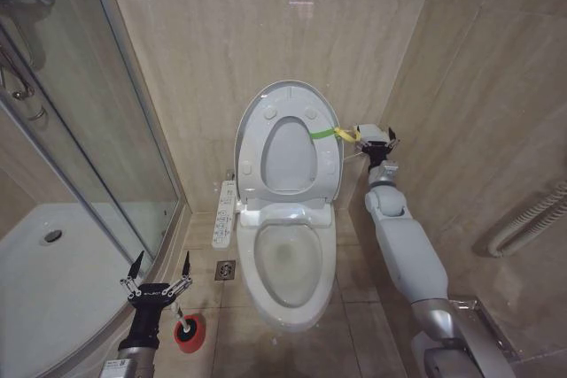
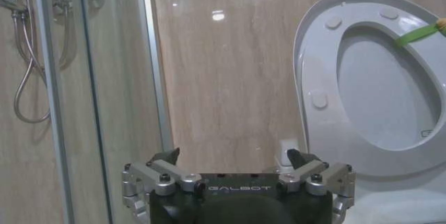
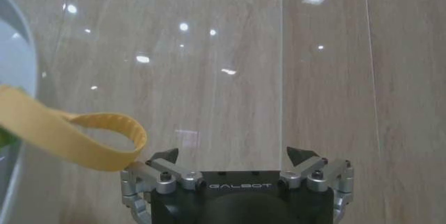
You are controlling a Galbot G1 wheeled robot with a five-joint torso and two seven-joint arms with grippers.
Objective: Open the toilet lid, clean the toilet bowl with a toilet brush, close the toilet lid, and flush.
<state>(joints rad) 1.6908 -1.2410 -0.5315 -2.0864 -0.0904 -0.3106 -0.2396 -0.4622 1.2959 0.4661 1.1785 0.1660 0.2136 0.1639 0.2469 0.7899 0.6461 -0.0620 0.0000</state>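
Right pincer (image 1: 376, 136), spread, beside glossy oval toilet lid (image 1: 288, 143) standing upright.

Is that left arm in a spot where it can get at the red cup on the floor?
Probably yes. The left gripper hangs open just above the red cup beside the toilet bowl, with a thin white handle between them.

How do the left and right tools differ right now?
The left tool hangs low beside the toilet bowl, above the red brush holder; the right tool is raised beside the upright toilet lid. The left has the thin white brush handle below it; the right has the lid's yellow strap loop beside one finger. Both are open and hold nothing.
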